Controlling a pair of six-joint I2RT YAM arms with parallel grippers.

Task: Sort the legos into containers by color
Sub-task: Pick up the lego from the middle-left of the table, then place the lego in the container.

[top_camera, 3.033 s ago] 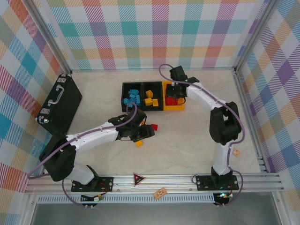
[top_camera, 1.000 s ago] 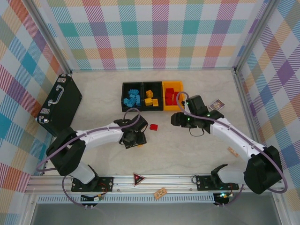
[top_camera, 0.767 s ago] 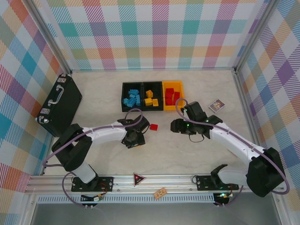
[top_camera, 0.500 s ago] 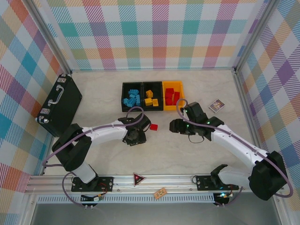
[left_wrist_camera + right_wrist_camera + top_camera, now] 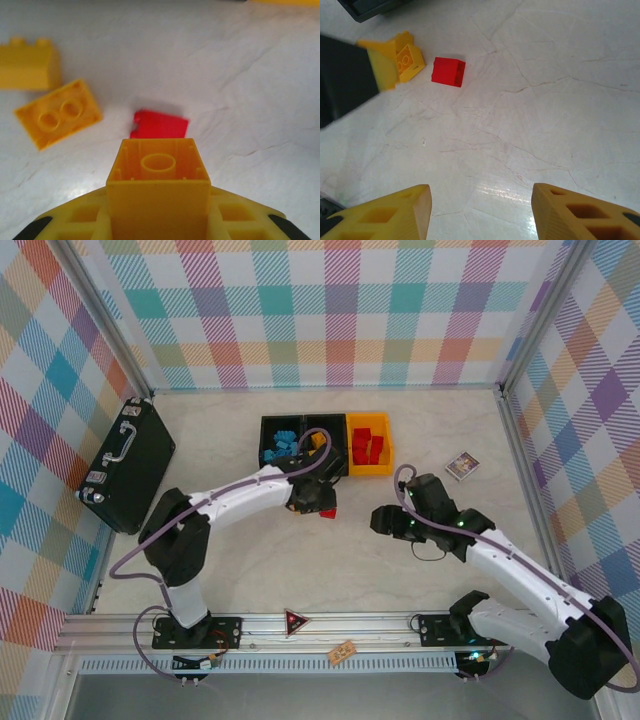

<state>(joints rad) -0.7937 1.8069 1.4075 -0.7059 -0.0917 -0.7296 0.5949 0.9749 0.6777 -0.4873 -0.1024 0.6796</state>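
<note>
**Left gripper** (image 5: 316,500): its fingers, wide a second ago, are now clamped on a yellow brick (image 5: 157,185). It has swung from the open table (image 5: 545,100) to just short of the bins (image 5: 369,472), so delivery looks next.

**Right gripper** (image 5: 480,210): fingers apart and empty above the table, with a red brick (image 5: 448,71) lying ahead.

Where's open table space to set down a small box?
Bare: the strip between the bins and back wall, the gap between black case and bins, and the near middle up to the front rail. Crowded: just before the bins, around the left gripper holding a yellow brick, the red lego and the right gripper.
</note>
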